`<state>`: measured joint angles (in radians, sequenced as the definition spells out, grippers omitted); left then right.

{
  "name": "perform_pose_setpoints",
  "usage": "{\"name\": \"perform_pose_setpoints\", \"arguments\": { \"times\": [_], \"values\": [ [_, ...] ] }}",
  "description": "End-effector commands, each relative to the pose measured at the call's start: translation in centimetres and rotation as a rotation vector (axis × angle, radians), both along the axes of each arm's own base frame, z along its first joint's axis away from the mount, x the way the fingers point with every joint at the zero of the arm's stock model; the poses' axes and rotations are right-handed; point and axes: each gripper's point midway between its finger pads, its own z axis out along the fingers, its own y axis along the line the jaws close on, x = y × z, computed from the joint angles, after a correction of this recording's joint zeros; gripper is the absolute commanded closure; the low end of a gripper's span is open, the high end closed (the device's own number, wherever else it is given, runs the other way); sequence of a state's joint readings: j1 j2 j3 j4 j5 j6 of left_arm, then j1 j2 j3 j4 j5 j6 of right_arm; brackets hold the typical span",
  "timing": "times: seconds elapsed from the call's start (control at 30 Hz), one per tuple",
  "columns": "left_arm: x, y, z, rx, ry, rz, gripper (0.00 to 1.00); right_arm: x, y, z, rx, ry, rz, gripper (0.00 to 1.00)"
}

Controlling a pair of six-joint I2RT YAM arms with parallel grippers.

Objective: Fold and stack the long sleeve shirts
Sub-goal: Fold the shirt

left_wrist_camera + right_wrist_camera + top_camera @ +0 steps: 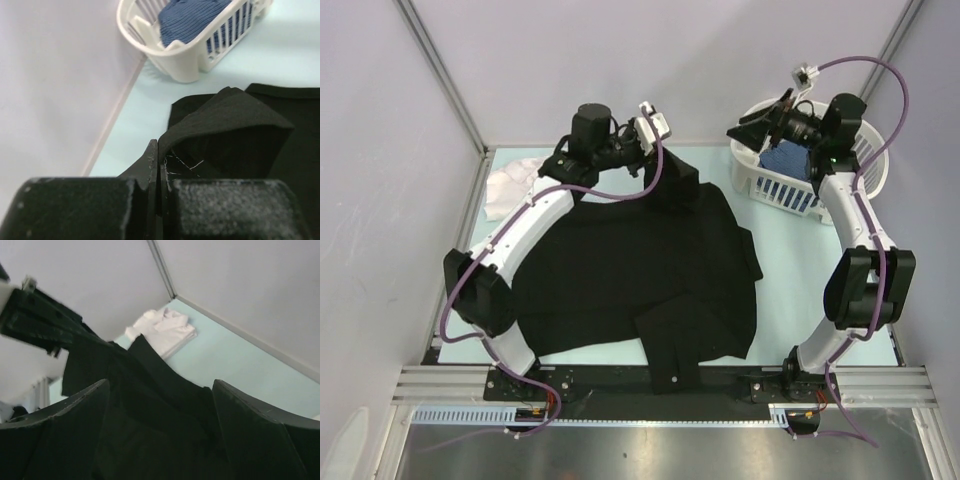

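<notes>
The black long sleeve shirt (pixel 640 270) lies spread over the middle of the table, with one sleeve hanging over the near edge. My left gripper (pixel 650 150) is at the shirt's far edge and is shut on a fold of the black cloth, lifting it. In the left wrist view the jaws (pixel 159 150) pinch the raised fold (pixel 235 125). The white shirt (pixel 510 180) lies folded at the far left; it also shows in the right wrist view (pixel 162 330). My right gripper (pixel 752 125) is open and empty above the basket's left rim, with the black shirt (pixel 160 405) seen between its fingers.
A white slatted basket (pixel 775 185) stands at the far right with blue cloth (pixel 785 160) inside; it also shows in the left wrist view (pixel 190 65). Grey walls close in the back and sides. The left arm (pixel 40 320) crosses the right wrist view.
</notes>
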<state>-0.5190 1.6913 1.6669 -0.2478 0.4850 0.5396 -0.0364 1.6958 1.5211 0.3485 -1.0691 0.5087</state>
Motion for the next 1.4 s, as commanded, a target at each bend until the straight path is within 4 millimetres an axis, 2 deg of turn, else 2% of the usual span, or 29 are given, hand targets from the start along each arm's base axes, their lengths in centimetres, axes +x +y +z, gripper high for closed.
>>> {"name": "perform_pose_setpoints", "arguments": {
  "times": [0.0,0.03,0.07,0.13,0.2,0.3,0.33,0.47,0.63,0.7,0.73,0.77,0.83,0.93,1.0,1.03,1.07,1.1,1.13,1.2,1.23,1.27,1.33,1.37],
  "values": [
    [-1.2,-0.9,0.8,-0.048,0.163,-0.076,1.0,-2.8,1.3,-0.7,-0.251,-0.323,0.158,0.1],
    [-1.0,-1.2,0.2,-0.048,0.191,-0.08,1.0,-3.7,1.4,-2.0,-0.29,-0.299,0.176,0.1],
    [-0.9,-1.2,0.5,-0.054,0.206,-0.078,1.0,-3.9,2.2,-2.7,-0.365,-0.415,0.196,0.09],
    [-0.8,-1.4,0.3,-0.058,0.227,-0.075,1.0,-4.6,3.0,-4.3,-0.427,-0.443,0.21,0.07],
    [-0.6,-1.4,0.6,-0.068,0.243,-0.06,1.0,-5.0,3.5,-4.6,-0.441,-0.475,0.211,0.07],
    [0.1,-1.3,0.4,-0.076,0.284,-0.011,1.0,-5.6,5.2,-4.2,-0.449,-0.54,0.238,0.06],
    [0.4,-1.3,-0.1,-0.072,0.302,0.002,1.0,-5.8,5.7,-4.5,-0.461,-0.562,0.254,0.06],
    [1.1,-1.3,0.1,-0.084,0.339,0.051,1.0,-7.1,7.6,-5.1,-0.485,-0.617,0.317,0.06],
    [1.8,-1.2,-0.2,-0.101,0.372,0.1,1.0,-8.1,8.1,-7.0,-0.534,-0.65,0.351,0.07],
    [1.4,-1.3,0.0,-0.107,0.378,0.078,1.0,-7.9,8.6,-7.3,-0.556,-0.652,0.308,0.09],
    [1.0,-1.6,0.1,-0.109,0.384,0.045,1.0,-6.8,9.0,-5.7,-0.542,-0.73,0.246,0.09],
    [0.8,-1.7,0.1,-0.11,0.385,0.034,1.0,-6.3,9.1,-6.8,-0.552,-0.705,0.215,0.1],
    [0.4,-1.9,0.4,-0.113,0.384,0.011,1.0,-5.7,10.3,-6.8,-0.569,-0.742,0.192,0.11],
    [0.0,-1.9,0.4,-0.1,0.373,-0.013,1.0,-4.2,11.0,-5.8,-0.58,-0.757,0.136,0.19],
    [-0.3,-1.8,0.5,-0.091,0.365,-0.023,1.0,-3.5,11.0,-4.6,-0.564,-0.751,0.095,0.42],
    [-0.5,-1.7,0.6,-0.086,0.357,-0.033,1.0,-2.9,10.7,-4.2,-0.556,-0.744,0.056,0.6],
    [-0.5,-1.5,0.5,-0.081,0.353,-0.037,0.98,-2.5,10.3,-4.0,-0.555,-0.742,0.032,0.9],
    [-0.5,-1.2,0.7,-0.081,0.348,-0.038,0.94,-2.4,10.1,-3.6,-0.542,-0.737,0.021,1.0],
    [-0.5,-0.9,0.9,-0.08,0.344,-0.033,0.73,-2.1,9.8,-2.7,-0.513,-0.735,-0.001,1.0],
    [0.7,1.5,1.0,-0.073,0.331,0.016,0.5,-1.8,9.2,-1.7,-0.499,-0.742,-0.016,1.0],
    [1.4,2.6,1.1,-0.077,0.327,0.041,0.35,-1.6,8.9,-0.7,-0.495,-0.754,-0.027,1.0],
    [3.4,5.8,1.5,-0.093,0.317,0.111,0.27,-1.6,8.8,-0.2,-0.478,-0.749,-0.023,1.0],
    [6.1,9.4,0.6,-0.073,0.307,0.171,0.22,-0.9,8.3,0.4,-0.462,-0.732,-0.031,1.0],
    [7.8,13.5,0.8,-0.06,0.298,0.244,0.22,-0.8,8.2,1.7,-0.441,-0.736,-0.039,1.0]
  ]
}}
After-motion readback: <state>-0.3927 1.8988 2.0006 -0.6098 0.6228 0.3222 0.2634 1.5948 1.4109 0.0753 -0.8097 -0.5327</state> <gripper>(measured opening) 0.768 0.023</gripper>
